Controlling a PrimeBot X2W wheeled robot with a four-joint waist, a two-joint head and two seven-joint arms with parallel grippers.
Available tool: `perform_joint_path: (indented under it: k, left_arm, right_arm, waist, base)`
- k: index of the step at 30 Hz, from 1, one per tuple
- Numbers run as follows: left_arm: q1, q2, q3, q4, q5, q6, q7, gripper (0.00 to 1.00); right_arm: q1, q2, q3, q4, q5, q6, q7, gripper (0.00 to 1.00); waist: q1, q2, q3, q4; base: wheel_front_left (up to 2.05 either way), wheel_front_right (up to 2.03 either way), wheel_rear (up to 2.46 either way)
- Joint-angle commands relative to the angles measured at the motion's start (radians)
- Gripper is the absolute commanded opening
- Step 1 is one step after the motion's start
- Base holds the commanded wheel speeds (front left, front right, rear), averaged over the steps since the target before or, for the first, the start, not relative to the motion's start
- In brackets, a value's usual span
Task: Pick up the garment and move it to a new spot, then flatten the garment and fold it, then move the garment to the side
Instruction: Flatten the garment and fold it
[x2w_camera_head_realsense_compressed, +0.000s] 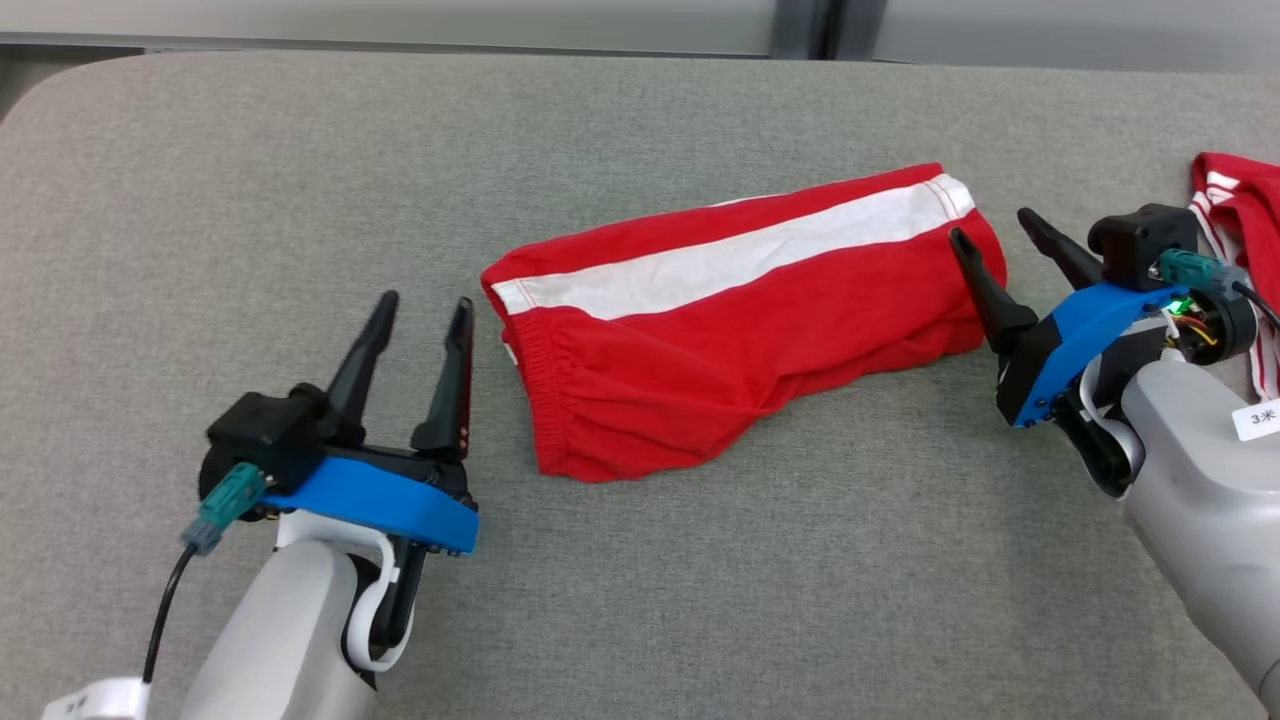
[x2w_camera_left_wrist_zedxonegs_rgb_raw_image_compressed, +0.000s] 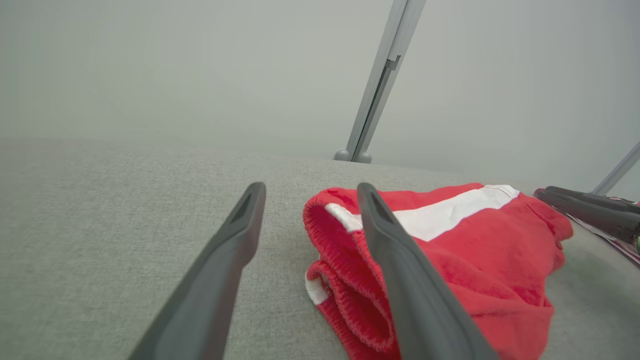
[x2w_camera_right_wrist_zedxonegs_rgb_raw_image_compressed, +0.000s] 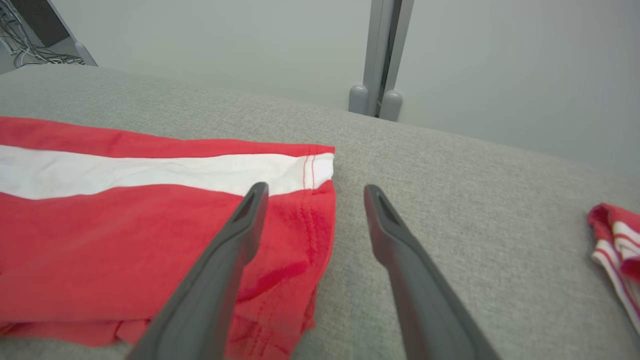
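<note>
1. Left gripper (x2w_camera_head_realsense_compressed: 427, 300): both long dark fingers are spread and hold nothing. It sits just beside the gathered elastic waistband (x2w_camera_left_wrist_zedxonegs_rgb_raw_image_compressed: 340, 280) end of the red fabric shorts with a white side stripe (x2w_camera_head_realsense_compressed: 740, 330), fingers pointing past that end and clear of the cloth.

2. Right gripper (x2w_camera_head_realsense_compressed: 990, 224): its fingers are likewise spread and empty. It stands at the opposite end of the shorts, at the stitched leg hem (x2w_camera_right_wrist_zedxonegs_rgb_raw_image_compressed: 312, 172). One finger crosses over the hem corner. Contact with the cloth cannot be confirmed.

3. The shorts lie folded lengthwise, stripe uppermost, on the grey fabric-covered table (x2w_camera_head_realsense_compressed: 200, 200). The lower edge is rumpled, not square.

4. Assessment: one gripper at each end suits a two-point pickup, which would keep the fold from opening. The fold appears complete; the move to the side is not yet done.

5. Caution: a second red-and-white striped garment (x2w_camera_head_realsense_compressed: 1235, 210) lies beyond the hem end, behind the right gripper. Avoid snagging it.
</note>
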Motion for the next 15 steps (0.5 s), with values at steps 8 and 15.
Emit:
perform_joint_path:
  k: [8, 15]
  left_arm:
    - [0.116, -0.087, 0.216, -0.187, 0.152, 0.024, -0.004, 1.0]
    - [0.184, -0.141, 0.344, -0.282, 0.247, 0.016, -0.004, 1.0]
  right_arm:
    - [-0.008, -0.009, 0.001, 0.07, 0.014, 0.0, -0.007, 1.0]
    - [-0.013, 0.008, 0.009, 0.14, 0.039, 0.0, 0.025, 1.0]
  waist:
    - [0.0001, 0.0, -0.002, 0.05]
    - [0.0001, 0.0, 0.003, 0.082]
  base:
    - [0.0, 0.0, 0.0]
    - [0.0, 0.0, 0.0]
